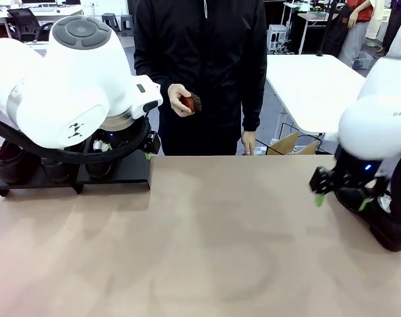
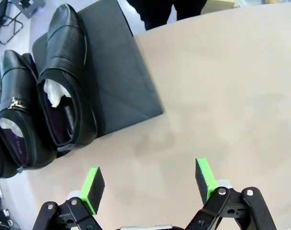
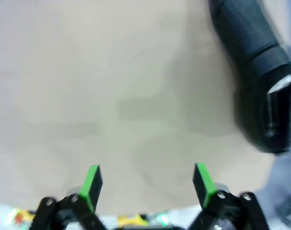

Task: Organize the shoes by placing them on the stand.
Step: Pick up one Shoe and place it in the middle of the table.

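Left gripper (image 2: 150, 184) open, pointing down, empty. Right gripper (image 3: 146, 184) open too, low at the right side, empty. Both arms bent over the surface.

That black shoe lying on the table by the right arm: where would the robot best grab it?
Probably at the opening near the heel of the shoe, coming from above with one finger inside and one outside, pinching the side wall. The glossy, rounded toe end looks too wide and slippery to clamp. The right gripper is open beside it.
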Controlling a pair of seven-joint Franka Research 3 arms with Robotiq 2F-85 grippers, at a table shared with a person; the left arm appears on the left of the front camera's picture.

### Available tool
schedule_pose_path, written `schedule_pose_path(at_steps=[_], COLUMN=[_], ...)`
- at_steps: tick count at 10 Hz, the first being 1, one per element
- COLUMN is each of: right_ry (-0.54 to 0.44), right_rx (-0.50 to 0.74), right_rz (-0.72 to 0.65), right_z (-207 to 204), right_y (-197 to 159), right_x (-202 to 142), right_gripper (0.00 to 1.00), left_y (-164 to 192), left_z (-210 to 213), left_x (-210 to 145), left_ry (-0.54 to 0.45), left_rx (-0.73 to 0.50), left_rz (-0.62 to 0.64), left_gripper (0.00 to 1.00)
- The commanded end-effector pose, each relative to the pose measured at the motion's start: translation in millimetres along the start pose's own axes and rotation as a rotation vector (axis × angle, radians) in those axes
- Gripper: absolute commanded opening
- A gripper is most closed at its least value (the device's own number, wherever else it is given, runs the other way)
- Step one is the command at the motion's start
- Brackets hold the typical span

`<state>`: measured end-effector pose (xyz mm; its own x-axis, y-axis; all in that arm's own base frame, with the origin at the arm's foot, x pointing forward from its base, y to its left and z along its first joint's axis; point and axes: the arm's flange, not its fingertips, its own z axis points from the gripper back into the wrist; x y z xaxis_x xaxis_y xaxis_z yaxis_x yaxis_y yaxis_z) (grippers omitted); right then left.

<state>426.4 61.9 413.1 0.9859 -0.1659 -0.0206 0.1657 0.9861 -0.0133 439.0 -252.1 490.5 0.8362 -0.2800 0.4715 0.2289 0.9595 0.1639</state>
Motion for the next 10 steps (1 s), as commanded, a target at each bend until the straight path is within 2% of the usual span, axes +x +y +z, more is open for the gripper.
schedule_pose_path(at_steps=[1,2,5,6,7,9,10], right_ry=[0.032,0.097,0.161,0.147,0.131,0.154,0.114], right_rx=[-0.048,-0.020,0.020,0.071,0.007,0.023,-0.018], right_rz=[0.141,0.195,0.341,0.225,0.282,0.276,0.376], right_z=[23,23,4,1,4,-7,-17], right_y=[-31,-46,-75,-70,-74,-74,-71], right_x=[27,35,55,62,45,52,55], right_gripper=[1.00,1.00,1.00,1.00,1.00,1.00,1.00], left_y=[-1,-1,-1,-1,-1,-1,-1], left_z=[0,0,0,0,0,0,0], left_x=[2,2,2,2,2,2,2], left_ry=[-0.003,-0.003,-0.003,-0.003,-0.003,-0.003,-0.003], left_rx=[0.027,0.027,0.027,0.027,0.027,0.027,0.027], left_rz=[0.012,0.012,0.012,0.012,0.012,0.012,0.012], left_gripper=[0.98,0.98,0.98,0.98,0.98,0.98,0.98])
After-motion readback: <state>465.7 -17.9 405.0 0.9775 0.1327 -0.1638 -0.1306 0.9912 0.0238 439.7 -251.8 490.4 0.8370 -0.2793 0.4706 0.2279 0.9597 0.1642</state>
